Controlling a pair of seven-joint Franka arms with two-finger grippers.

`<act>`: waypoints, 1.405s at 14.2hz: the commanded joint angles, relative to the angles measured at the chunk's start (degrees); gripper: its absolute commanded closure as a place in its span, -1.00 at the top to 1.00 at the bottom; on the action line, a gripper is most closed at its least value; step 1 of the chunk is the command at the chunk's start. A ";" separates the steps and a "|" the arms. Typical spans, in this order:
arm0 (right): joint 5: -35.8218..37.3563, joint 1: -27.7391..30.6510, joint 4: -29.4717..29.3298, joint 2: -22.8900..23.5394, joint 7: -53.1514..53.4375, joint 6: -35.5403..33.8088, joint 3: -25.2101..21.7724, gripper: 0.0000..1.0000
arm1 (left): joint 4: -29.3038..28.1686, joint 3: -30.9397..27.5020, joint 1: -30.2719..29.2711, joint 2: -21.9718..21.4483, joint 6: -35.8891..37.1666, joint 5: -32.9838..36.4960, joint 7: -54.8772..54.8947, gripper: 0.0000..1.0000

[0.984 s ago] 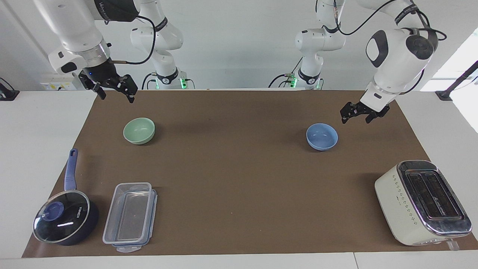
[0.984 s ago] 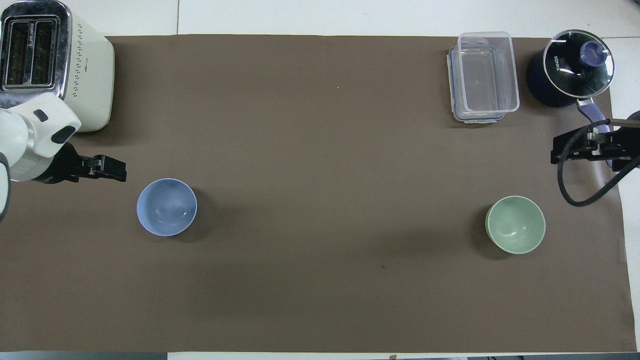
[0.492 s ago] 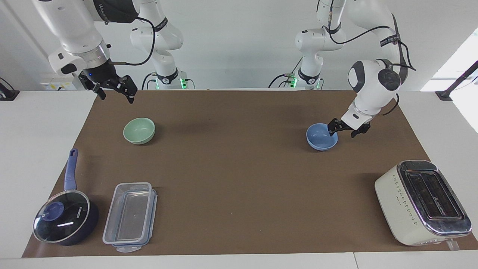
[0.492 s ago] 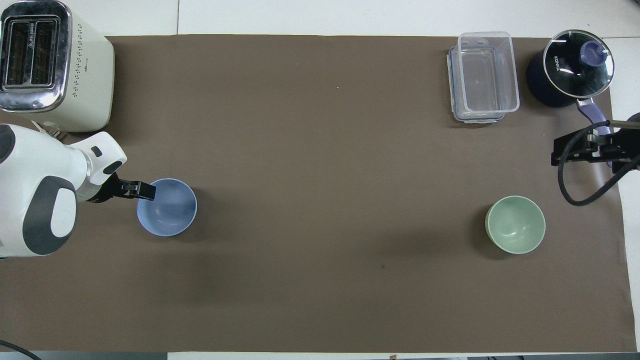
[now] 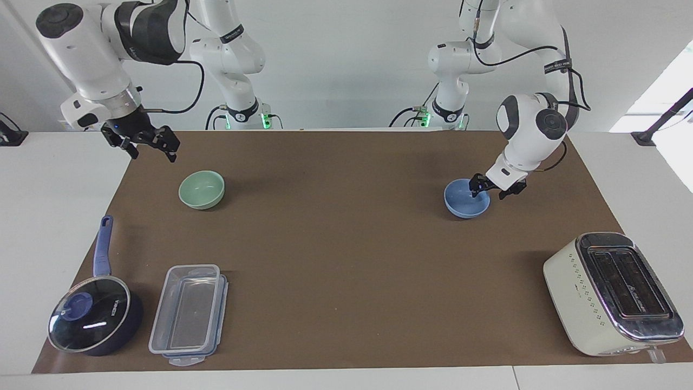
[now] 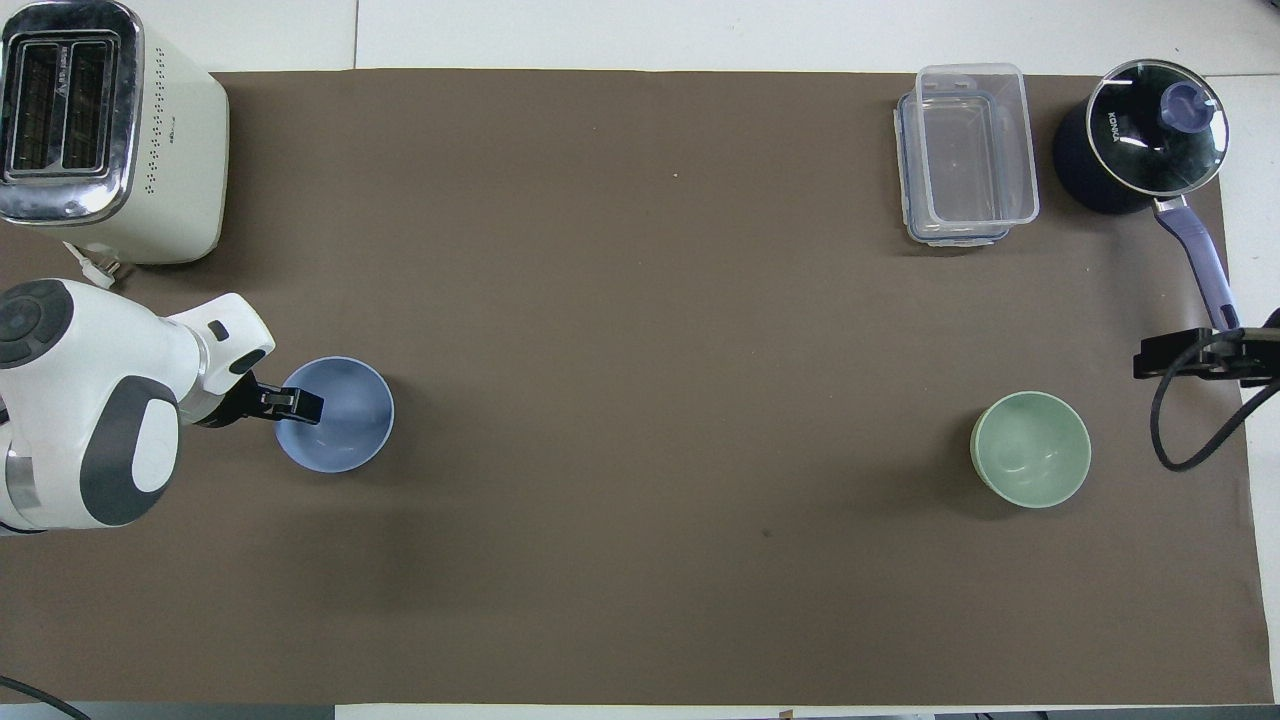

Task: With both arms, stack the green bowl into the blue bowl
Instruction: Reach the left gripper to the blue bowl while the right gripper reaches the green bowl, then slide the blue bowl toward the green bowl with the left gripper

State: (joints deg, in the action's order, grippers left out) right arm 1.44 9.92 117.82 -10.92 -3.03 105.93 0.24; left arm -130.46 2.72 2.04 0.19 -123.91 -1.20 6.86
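The small glossy light-blue bowl [image 5: 466, 199] looks light, stiff and slippery, so its thin rim is the place to pinch. The left gripper [image 5: 485, 187] straddles that rim, fingers apart. The right gripper [image 5: 144, 141] hangs open above the tabletop [image 5: 335, 244] beside the pale mint-green bowl [image 5: 201, 189].

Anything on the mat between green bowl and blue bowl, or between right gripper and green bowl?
Nothing visible. Bare mat separates the green bowl and blue bowl. The right gripper hangs in open air above the mat's edge beside the green bowl.

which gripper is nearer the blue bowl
Left. The left gripper is down at the blue bowl's rim; the right gripper is up by the green bowl, at the right arm's end.
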 commanded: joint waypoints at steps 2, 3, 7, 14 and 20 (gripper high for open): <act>-1.09 1.24 13.65 -5.88 -2.95 8.94 0.38 1.00 | -2.34 -0.17 1.13 -0.98 -1.86 -0.03 1.58 0.57; -1.09 1.42 15.23 -5.26 -3.29 11.30 0.38 1.00 | -2.52 -0.17 1.13 -1.07 -1.86 -0.03 1.58 0.49; -1.09 3.70 19.99 -1.75 -6.98 21.24 0.38 1.00 | -2.96 -0.17 1.48 -1.24 -1.86 -0.03 1.67 -0.38; -1.09 6.77 23.33 4.14 -11.37 31.09 0.38 1.00 | 11.57 0.00 4.80 3.92 8.64 -0.12 -4.55 -1.00; -2.31 6.87 25.52 5.20 -12.97 31.19 0.47 1.00 | 23.16 0.00 21.92 8.60 14.59 -5.04 -25.46 -1.00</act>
State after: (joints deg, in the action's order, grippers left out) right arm 1.18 16.52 141.83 -4.82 -14.26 136.04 0.28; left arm -107.58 3.34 17.84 6.83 -108.16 -4.94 -12.44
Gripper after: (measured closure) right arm 0.000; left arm 0.960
